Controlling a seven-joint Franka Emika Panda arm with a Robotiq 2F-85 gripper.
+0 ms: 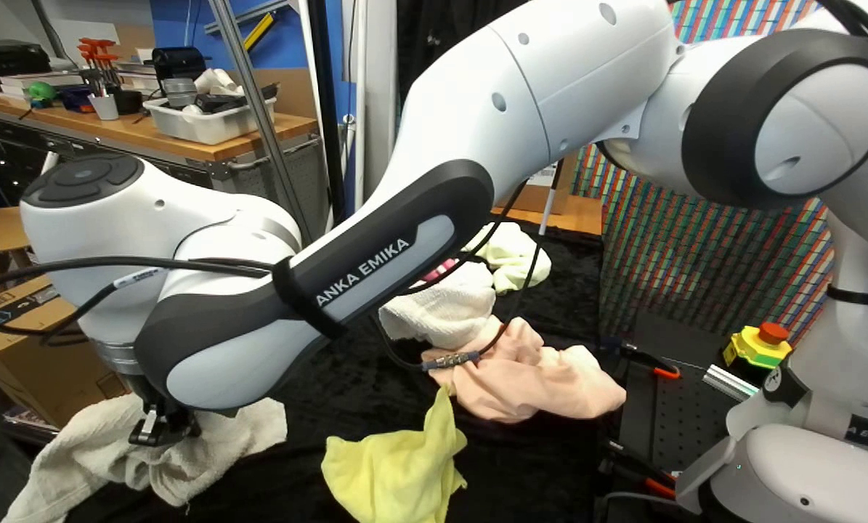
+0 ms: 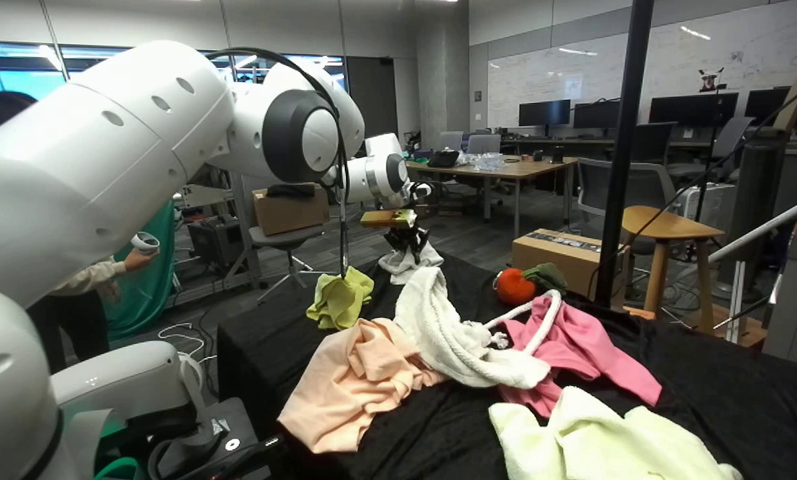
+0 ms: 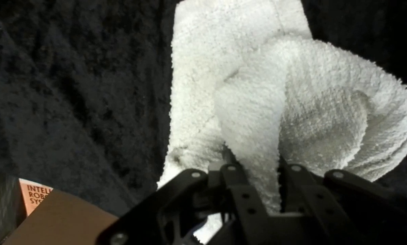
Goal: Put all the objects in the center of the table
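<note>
My gripper [image 3: 254, 158] is down at a white cloth [image 3: 203, 68], near one end of the black-draped table [image 2: 738, 380]. A thick fold of that cloth fills the gap between the fingers, which press in from both sides; their tips are partly buried. Both exterior views show the gripper over this cloth. Further along lie a yellow-green cloth [image 1: 397, 472], a peach cloth [image 2: 365, 373] and another white cloth [image 2: 431, 333] touching the peach one. A white looped cord [image 2: 550, 317] rests over a pink cloth [image 2: 591, 350]. Beyond are a pale yellow-green cloth [image 2: 611, 443] and a red-orange ball [image 2: 513, 287].
A cardboard box [image 2: 565, 260] stands beside the table, close to the gripper in an exterior view [image 1: 34, 356]. A dark green piece [image 2: 546, 277] sits against the ball. A black pole [image 2: 625, 153] rises at the table's edge. Cables hang loosely from the arm.
</note>
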